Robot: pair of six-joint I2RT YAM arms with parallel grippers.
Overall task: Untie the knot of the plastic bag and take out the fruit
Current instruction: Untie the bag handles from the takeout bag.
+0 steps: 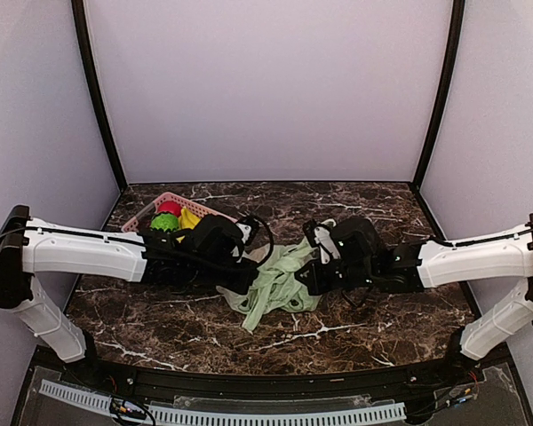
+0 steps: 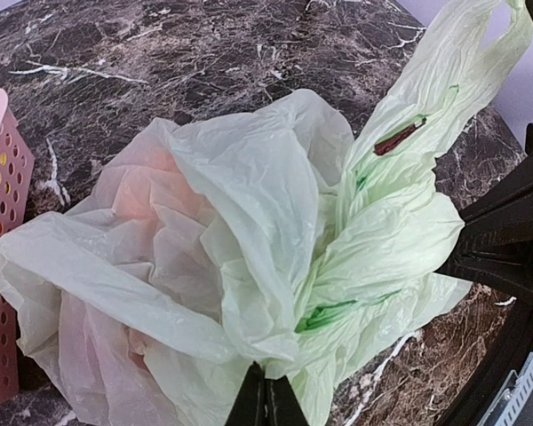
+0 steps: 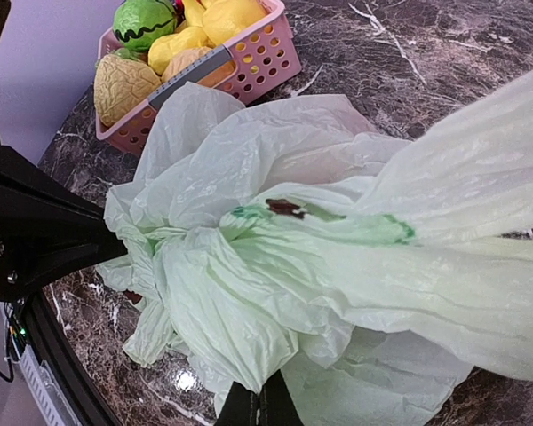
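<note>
A pale green plastic bag [image 1: 275, 288] lies crumpled on the marble table between my two arms. My left gripper [image 1: 249, 269] meets it from the left. In the left wrist view its jaws [image 2: 266, 397] are shut, pinching a fold of the bag [image 2: 249, 204]. My right gripper [image 1: 309, 275] comes in from the right, its jaws [image 3: 259, 410] shut on the bag's film [image 3: 275, 284]. A twisted gather of film [image 3: 173, 238] sits near the left arm; I cannot tell whether it is tied. An orange-pink tint [image 2: 155, 191] shows through the film. The fruit itself is hidden inside.
A pink perforated basket [image 1: 151, 213] stands at the back left of the table. It holds a green fruit [image 3: 142, 22], yellow bananas [image 3: 222, 16] and a pale yellow textured round piece [image 3: 123, 84]. Purple walls close in the back and both sides.
</note>
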